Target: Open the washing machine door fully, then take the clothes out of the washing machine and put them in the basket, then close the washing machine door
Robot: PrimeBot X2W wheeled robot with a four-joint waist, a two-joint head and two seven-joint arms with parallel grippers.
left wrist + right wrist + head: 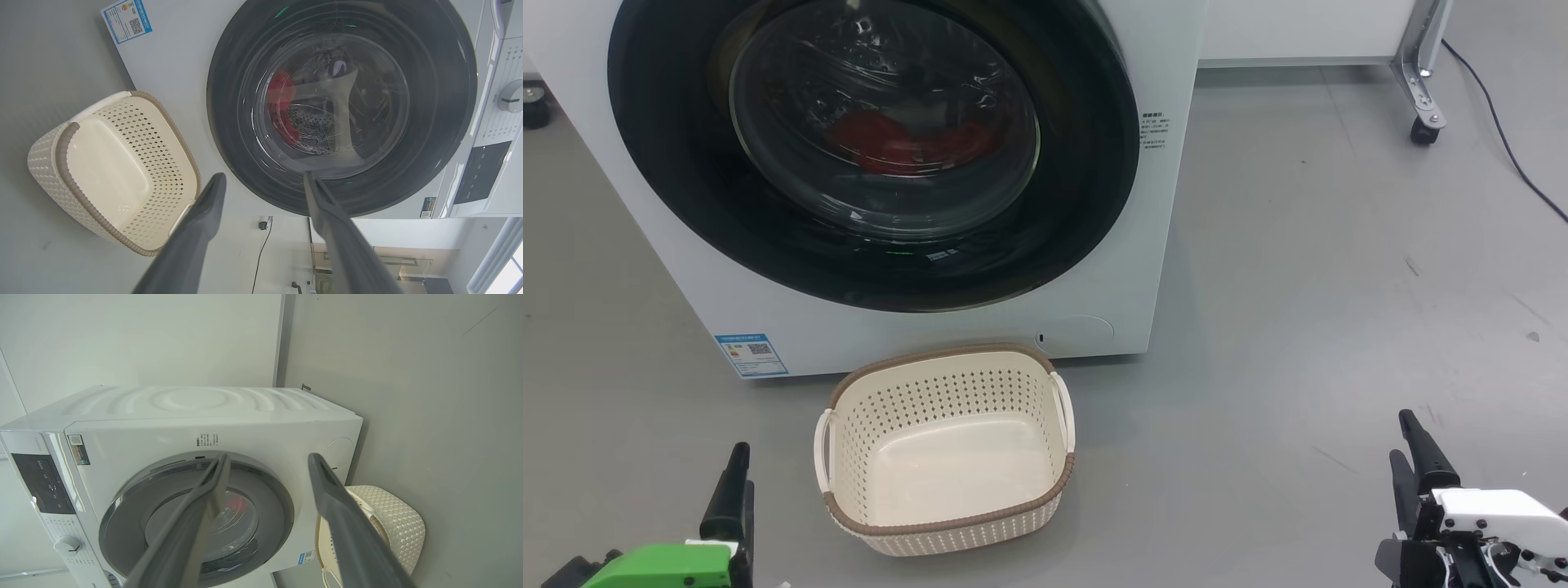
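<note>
Before the washing machine (809,335), the left gripper (264,174) and right gripper (269,455) gape wide, empty.

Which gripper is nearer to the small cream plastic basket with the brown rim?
Left. The left gripper is close beside the basket, off its left side and not touching it; the right gripper is far off to its right across the grey floor.

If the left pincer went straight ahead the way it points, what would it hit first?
The left pincer would likely meet the washing machine door, around its black ring; depth is unclear.
</note>
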